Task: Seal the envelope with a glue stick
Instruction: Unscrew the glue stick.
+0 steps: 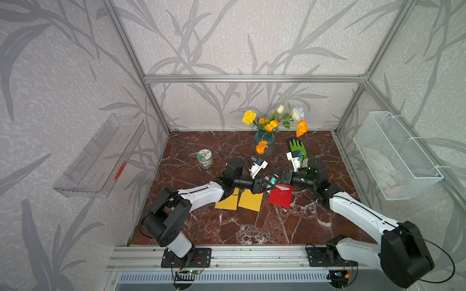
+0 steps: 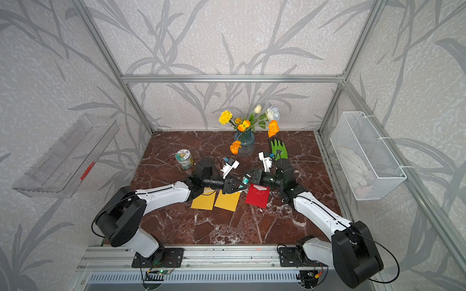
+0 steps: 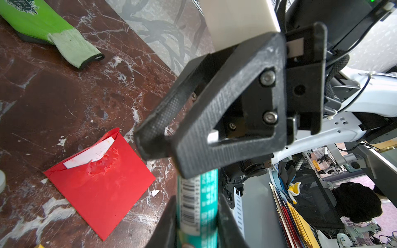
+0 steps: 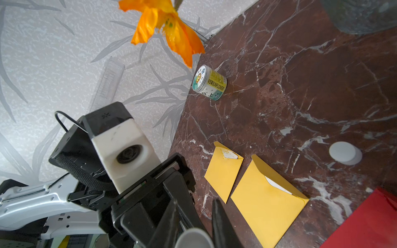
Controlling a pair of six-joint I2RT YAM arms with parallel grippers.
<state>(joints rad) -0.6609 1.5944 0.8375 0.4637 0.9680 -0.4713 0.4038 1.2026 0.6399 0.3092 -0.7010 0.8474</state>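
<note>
Above the middle of the bench (image 1: 252,226), the glue stick (image 3: 197,201) is held between both tools. The left gripper (image 1: 266,186) is clamped on its labelled body and the right gripper (image 1: 274,178) on its other end. Beneath, the red envelope (image 1: 280,196) holds a white slip (image 3: 89,155), as do the yellow envelopes (image 4: 264,208). At the far edge, a vase (image 1: 264,143) holds flowers (image 1: 271,124).

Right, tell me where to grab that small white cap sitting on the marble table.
Grip the white cap across its round side wall, coming straight down from above. It sits flat on its end on the table, low and squat, so a sideways approach would likely leave the jaws little wall to catch. Nothing lies beside it, so any jaw angle should fit.
</note>
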